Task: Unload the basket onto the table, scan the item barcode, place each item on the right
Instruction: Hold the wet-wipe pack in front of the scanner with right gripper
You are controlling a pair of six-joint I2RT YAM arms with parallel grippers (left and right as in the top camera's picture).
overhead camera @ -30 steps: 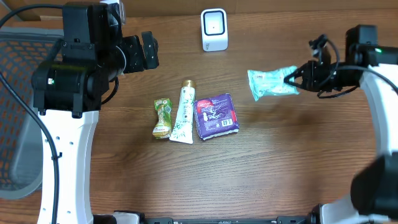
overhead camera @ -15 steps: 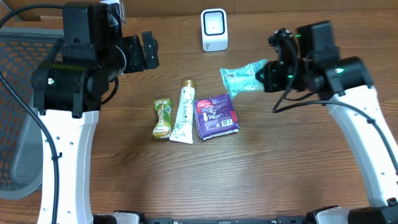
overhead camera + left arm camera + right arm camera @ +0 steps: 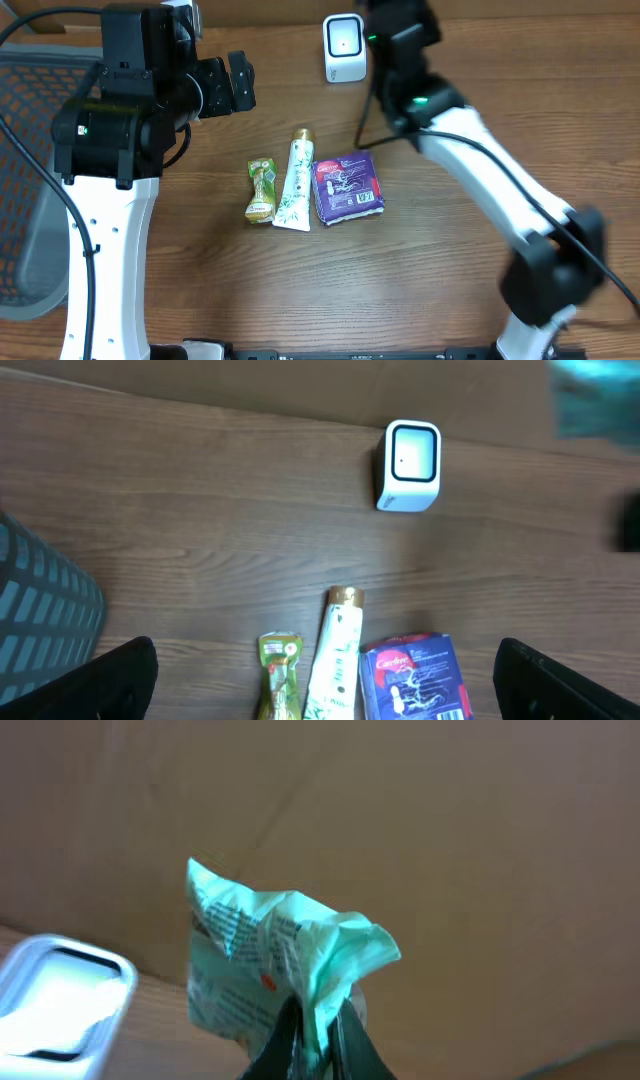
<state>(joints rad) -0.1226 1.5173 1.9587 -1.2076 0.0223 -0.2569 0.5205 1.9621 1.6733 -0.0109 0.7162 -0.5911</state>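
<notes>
Right gripper (image 3: pixel 315 1030) swung left to scanner (image 3: pixel 60 1000) — pinches mint packet (image 3: pixel 270 960), long axis along fingers (image 3: pixel 275 1055); left gripper (image 3: pixel 325 680) wide.

Crumpled mint-green packet (image 3: pixel 280 958), printed face showing, pinched in right jaws, aloft near white scanner (image 3: pixel 344 47).

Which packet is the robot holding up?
The crumpled mint-green packet, pinched in the right gripper. The purple packet, tube and green sachet lie on the table.

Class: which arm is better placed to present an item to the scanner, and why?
Right. Its gripper is shut on the mint-green packet, held close to the white scanner. The left gripper hangs open and empty, off to the side.
</notes>
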